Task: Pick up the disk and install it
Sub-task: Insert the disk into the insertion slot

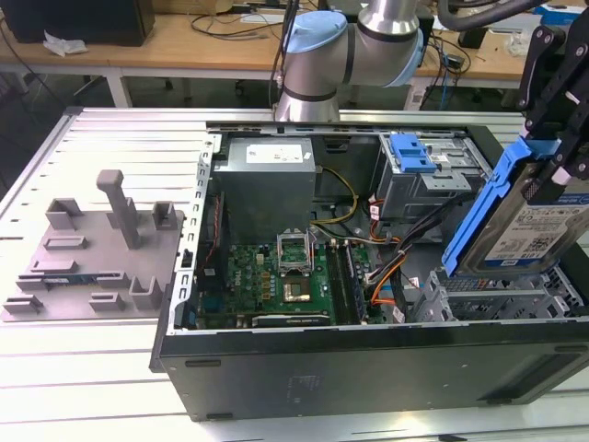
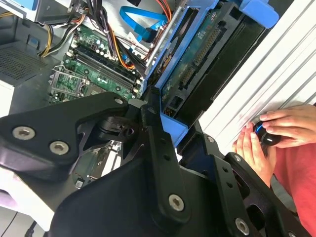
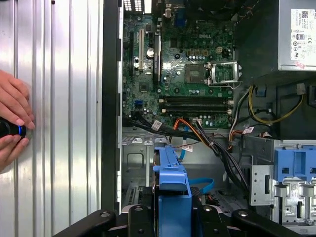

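The disk [image 1: 532, 232] is a silver drive with a white-and-blue label in a blue plastic carrier. It hangs tilted on edge over the open computer case [image 1: 368, 359], at the exterior view's right, just above a grey metal bay [image 1: 502, 296]. My gripper [image 1: 555, 147] is shut on its upper end. In the second wrist view the black fingers [image 2: 157, 143] clamp the carrier, and the disk [image 2: 197, 54] stretches away from them. In the first wrist view the carrier's blue edge [image 3: 172, 190] sticks out between the gripper [image 3: 173, 219] fingers, over the case's cables.
A blue bracket [image 1: 411, 152] tops the grey drive cage at the back of the case. The motherboard [image 1: 285, 276] and power supply [image 1: 267, 175] lie to the exterior view's left. A grey fixture plate [image 1: 92, 249] sits outside the case. A person's hands [image 2: 276, 131] rest on the table.
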Available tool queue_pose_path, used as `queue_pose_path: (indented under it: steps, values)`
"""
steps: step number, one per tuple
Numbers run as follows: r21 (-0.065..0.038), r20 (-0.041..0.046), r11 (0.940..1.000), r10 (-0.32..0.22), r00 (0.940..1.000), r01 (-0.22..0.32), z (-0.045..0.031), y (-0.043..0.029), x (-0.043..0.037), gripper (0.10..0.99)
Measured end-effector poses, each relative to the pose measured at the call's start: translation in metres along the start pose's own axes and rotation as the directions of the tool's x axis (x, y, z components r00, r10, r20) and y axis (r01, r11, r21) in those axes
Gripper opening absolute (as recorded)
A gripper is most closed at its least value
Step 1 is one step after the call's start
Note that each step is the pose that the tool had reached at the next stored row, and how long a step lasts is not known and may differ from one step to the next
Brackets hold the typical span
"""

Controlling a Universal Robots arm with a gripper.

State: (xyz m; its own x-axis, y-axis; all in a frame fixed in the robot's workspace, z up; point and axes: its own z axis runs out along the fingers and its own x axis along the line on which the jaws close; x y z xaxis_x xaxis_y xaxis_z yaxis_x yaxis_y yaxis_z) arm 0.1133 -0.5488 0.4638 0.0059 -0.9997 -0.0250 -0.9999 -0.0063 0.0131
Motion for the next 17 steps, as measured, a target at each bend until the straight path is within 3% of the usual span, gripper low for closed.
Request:
queue_pose_path:
  steps: [17]
  values:
    - [0.000,0.0000,1.0000,0.000,1.0000,0.000,0.0139,-0.0013,0.0033,0.365]
